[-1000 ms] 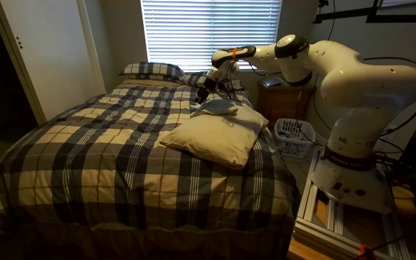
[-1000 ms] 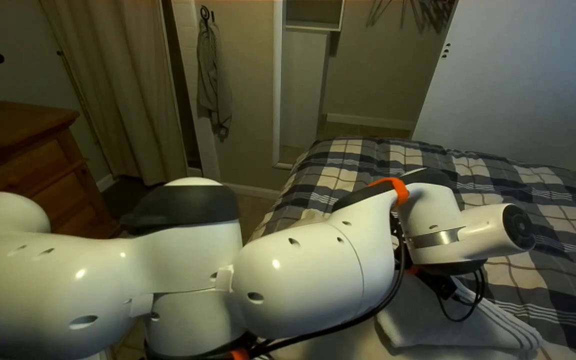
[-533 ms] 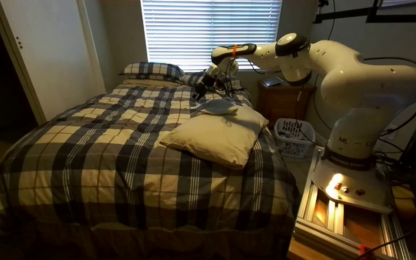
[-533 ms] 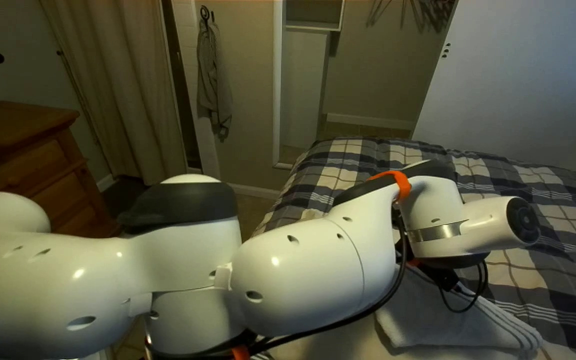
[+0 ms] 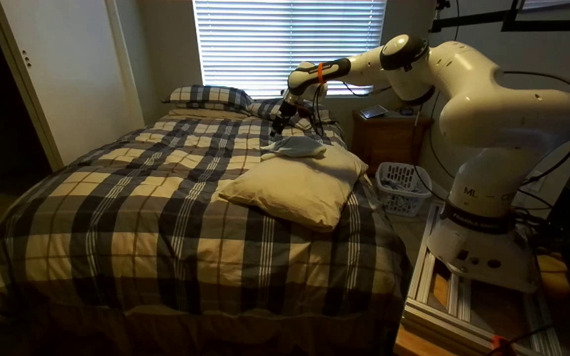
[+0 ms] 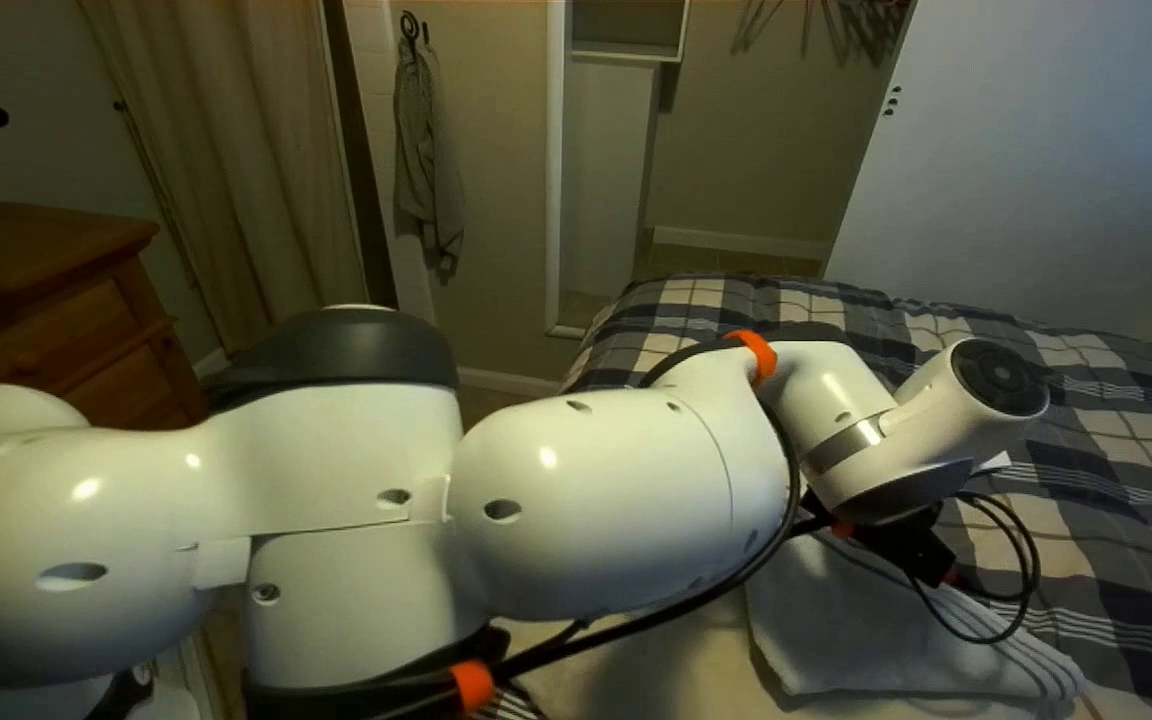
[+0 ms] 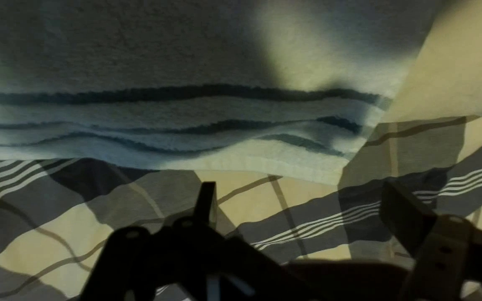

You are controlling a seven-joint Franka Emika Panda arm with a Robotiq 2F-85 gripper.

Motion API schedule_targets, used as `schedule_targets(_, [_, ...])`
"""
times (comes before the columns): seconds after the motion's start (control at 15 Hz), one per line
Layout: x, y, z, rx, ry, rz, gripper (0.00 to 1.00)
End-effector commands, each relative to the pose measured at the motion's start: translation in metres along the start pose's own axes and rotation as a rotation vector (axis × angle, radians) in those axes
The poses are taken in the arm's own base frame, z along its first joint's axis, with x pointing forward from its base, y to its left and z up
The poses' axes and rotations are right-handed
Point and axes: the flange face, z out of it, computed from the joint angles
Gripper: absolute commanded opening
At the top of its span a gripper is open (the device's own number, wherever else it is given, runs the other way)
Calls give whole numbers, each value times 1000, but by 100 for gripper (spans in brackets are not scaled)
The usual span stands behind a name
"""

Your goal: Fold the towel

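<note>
On the cream pillow, at the end toward the window, note the pale towel. Lies over the pillow's top and runs past its edge, out over the plaid bedspread; cannot tell whether touching the fabric below or hanging just clear. Carries several dark, wavy stripes along the overhanging border in the wrist view, with a yellowish patch of light near one end. See the claw with fingers spread wide and plaid showing through the gap. Points downward at a tilt, near the towel's window side in an exterior view; stands apart from the striped border in the wrist view, with a strip of bedspread visible between. Cannot judge height above the bedspread. Find the white arm crossing the foreground of an exterior view, hiding the claw's fingers there; rises from its base beside the bedspread. Also log plaid pillows below the window, a wooden nightstand, and a white basket between bedspread and base, with contents too unclear to name
</note>
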Motion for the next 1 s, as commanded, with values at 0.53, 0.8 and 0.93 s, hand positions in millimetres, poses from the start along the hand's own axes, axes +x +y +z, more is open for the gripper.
schedule_targets(0.53, [-42, -34, -103, -230, -3, 87, 100])
schedule_targets(0.8, [-52, -23, -160, -251, 64, 245, 100])
schedule_targets(0.93, [-56, -19, -183, -267, 84, 305, 100])
